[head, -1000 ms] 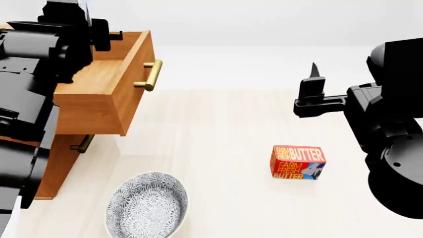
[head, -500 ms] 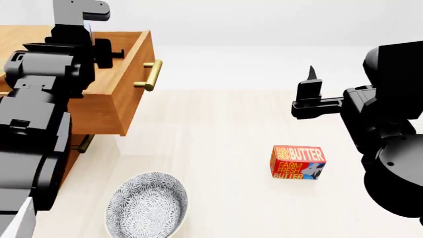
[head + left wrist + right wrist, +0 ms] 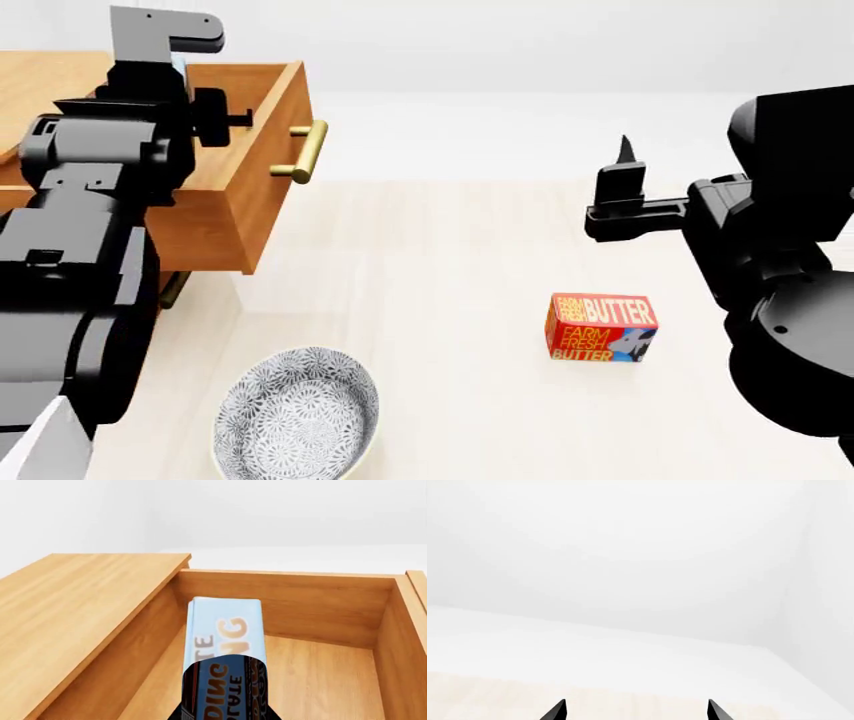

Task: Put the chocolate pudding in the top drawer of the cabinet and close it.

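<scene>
Jaws of the left gripper [image 3: 223, 715] pinching the chocolate pudding [image 3: 223, 640] should lower it into the top drawer [image 3: 320, 675] beneath them before spreading.

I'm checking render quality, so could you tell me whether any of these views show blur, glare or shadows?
Left wrist view: chocolate pudding lettering soft and washed out on its pale upper part, top drawer evenly lit. Head view: sharp, only faint shadow beside the butter box. Right wrist view: almost blank white, featureless.

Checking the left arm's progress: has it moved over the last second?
Yes. In the head view the left end effector has moved lower and shifted right toward the drawer.
</scene>
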